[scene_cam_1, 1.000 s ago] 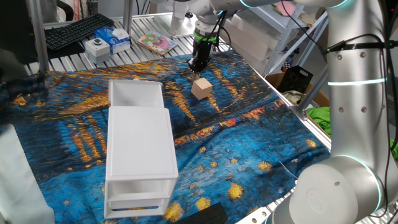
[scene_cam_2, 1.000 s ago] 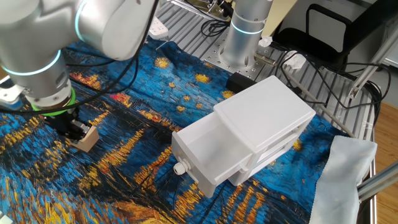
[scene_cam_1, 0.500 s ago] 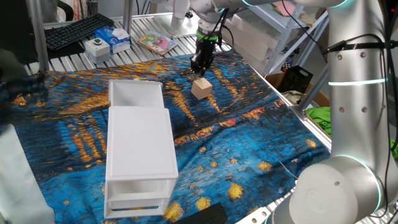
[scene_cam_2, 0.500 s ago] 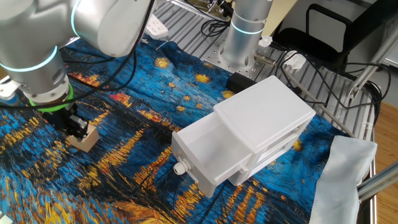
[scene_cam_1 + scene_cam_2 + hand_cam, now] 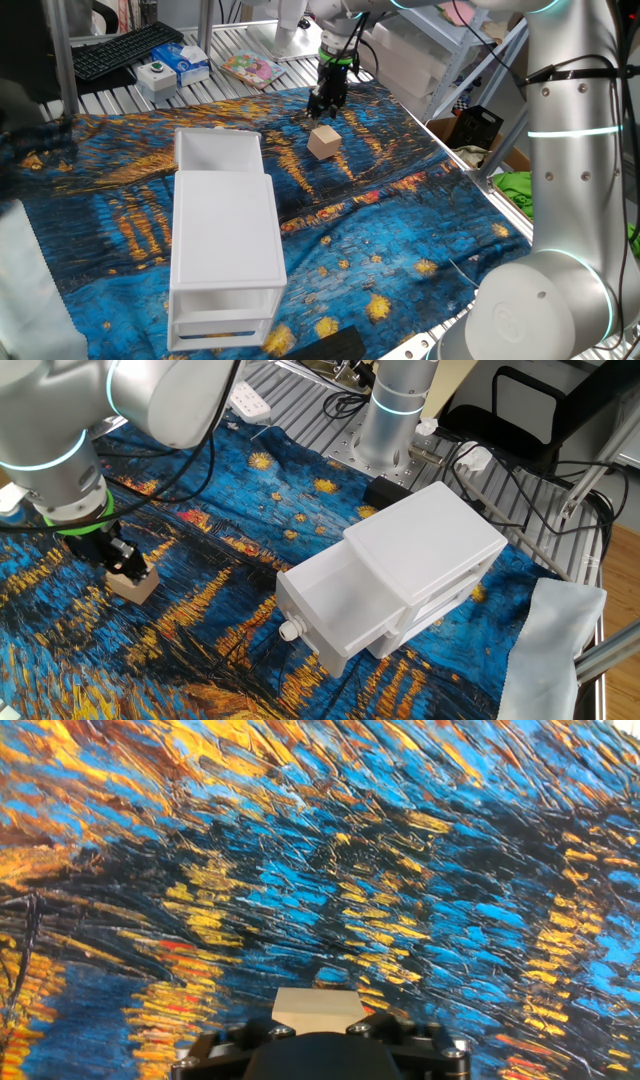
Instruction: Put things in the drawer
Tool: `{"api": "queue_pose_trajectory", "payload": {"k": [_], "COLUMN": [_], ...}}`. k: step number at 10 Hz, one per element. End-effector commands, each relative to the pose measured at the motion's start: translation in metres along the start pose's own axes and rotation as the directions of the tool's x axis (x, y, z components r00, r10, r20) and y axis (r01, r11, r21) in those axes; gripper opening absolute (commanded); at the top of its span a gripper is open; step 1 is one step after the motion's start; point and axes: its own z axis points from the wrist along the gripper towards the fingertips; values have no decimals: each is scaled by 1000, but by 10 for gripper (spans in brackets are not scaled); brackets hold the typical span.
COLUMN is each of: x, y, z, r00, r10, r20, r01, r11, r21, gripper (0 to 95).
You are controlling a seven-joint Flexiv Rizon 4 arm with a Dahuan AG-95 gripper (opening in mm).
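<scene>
We note the hand has drifted over the cube and spread its fingers; nothing is held. The cube rests on the desk, well apart from the open drawer, so a grasp looks imminent.

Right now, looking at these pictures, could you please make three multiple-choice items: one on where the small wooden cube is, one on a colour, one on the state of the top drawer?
1. Where is the small light-tan wooden cube?
A. inside the top drawer
B. on the blue and yellow painted cloth, below the black two-finger gripper
C. on top of the cabinet

2. What colour is the box-shaped plastic cabinet?
A. white
B. black
C. green

3. In what state is its shallow top drawer?
A. pulled out, nothing in it
B. pushed shut
C. pulled out, holding the cube

Answers: 1 B, both fixed views show the cube on the cloth under the gripper. 2 A, all its faces are white. 3 A, the other fixed view shows the bare tray standing out.
</scene>
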Motion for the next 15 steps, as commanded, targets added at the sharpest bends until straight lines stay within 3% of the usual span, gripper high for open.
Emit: {"api": "queue_pose_trajectory", "payload": {"k": [1, 2, 15], "x": [2, 3, 8], "y": [-1, -1, 3], "z": [3, 6, 29], "r00": [1000, 1000, 1000], "r10": [-3, -3, -17], "r20": [-3, -1, 14], "r01": [3, 3, 17], "r11": [1000, 1000, 1000], "r21": [2, 1, -10], "gripper": [950, 760, 760]}}
